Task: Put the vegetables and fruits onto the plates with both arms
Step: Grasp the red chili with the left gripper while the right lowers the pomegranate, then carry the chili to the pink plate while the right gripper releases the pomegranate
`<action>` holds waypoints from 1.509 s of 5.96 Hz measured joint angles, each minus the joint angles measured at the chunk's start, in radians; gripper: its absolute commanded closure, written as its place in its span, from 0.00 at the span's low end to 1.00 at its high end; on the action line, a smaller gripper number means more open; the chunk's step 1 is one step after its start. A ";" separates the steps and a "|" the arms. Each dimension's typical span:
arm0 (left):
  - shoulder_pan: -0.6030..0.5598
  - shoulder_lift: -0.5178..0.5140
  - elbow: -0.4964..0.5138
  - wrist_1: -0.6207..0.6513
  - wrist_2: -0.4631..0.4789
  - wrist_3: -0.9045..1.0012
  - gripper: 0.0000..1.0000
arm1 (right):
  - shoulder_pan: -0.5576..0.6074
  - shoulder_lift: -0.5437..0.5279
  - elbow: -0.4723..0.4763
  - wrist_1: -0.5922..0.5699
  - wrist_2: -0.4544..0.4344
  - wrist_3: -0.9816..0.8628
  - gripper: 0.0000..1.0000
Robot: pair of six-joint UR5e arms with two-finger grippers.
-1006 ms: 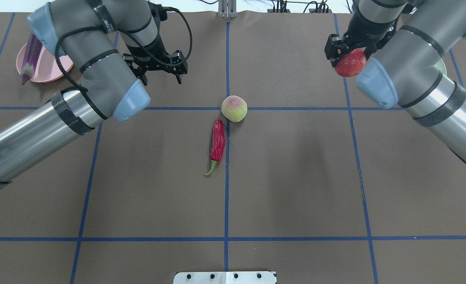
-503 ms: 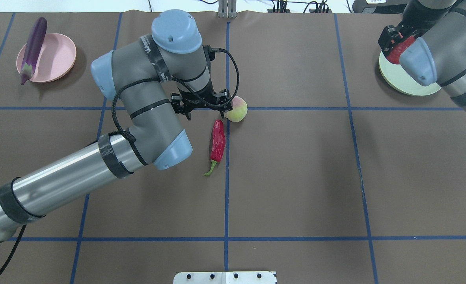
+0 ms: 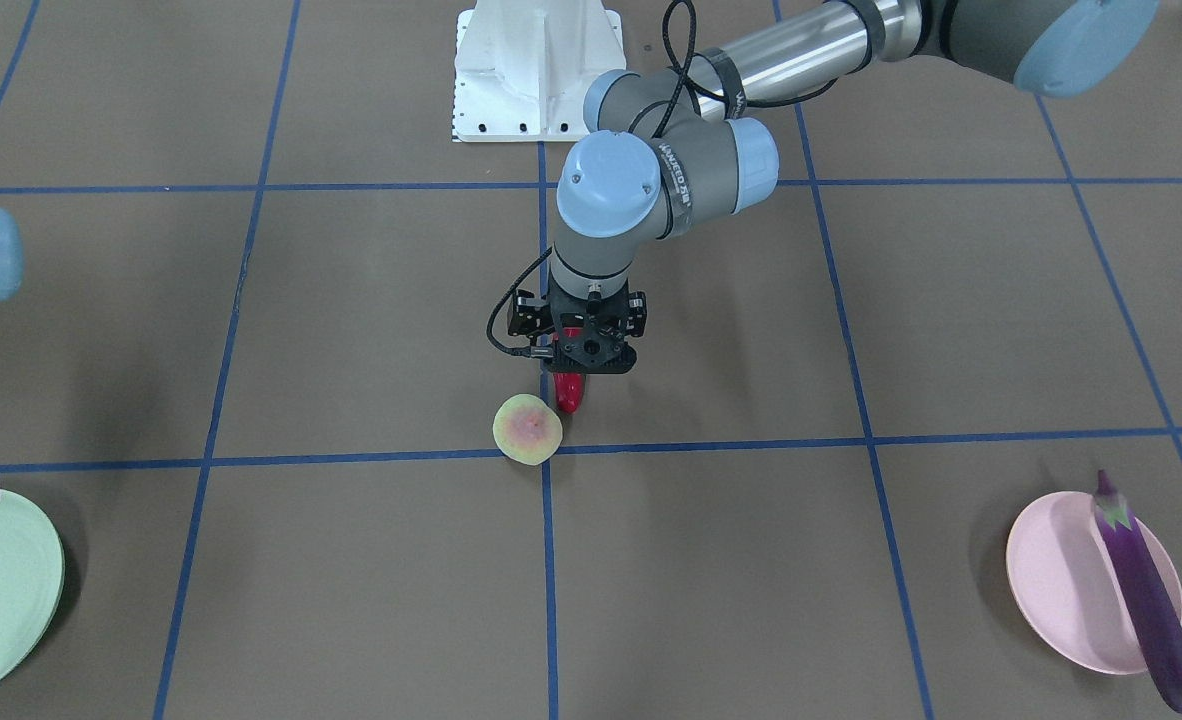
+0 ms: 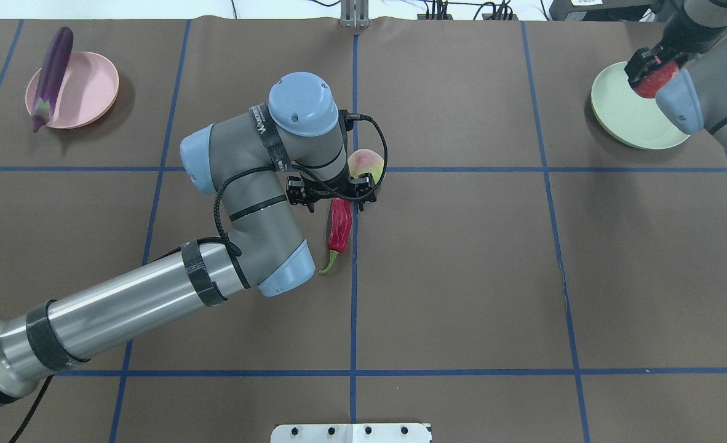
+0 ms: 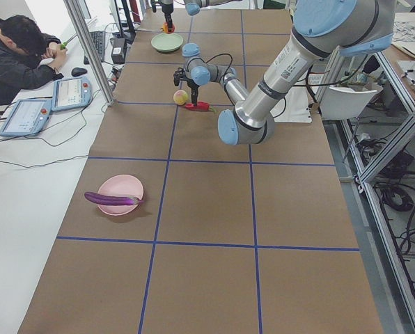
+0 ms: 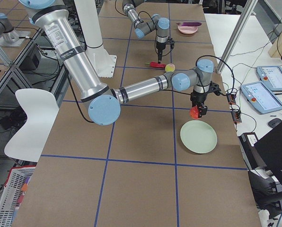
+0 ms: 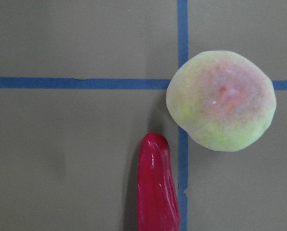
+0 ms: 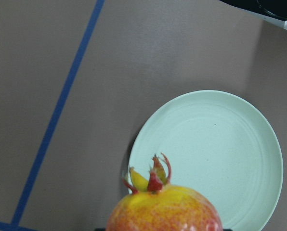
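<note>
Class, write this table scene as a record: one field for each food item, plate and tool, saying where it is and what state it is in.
eggplant: lies across the pink plate, overhanging its rim
pink plate: holds only the eggplant
chili pepper: flat on the table, close beside the peach
peach: on the table, untouched
pomegranate: held in the air by the mint green plate's rim
mint green plate: nothing on it
left tool: open, over the chili pepper's blunt end
right tool: shut on the pomegranate
</note>
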 measured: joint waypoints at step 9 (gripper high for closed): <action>-0.064 0.002 -0.063 0.117 -0.031 -0.005 1.00 | -0.026 -0.031 -0.185 0.130 0.007 -0.050 0.01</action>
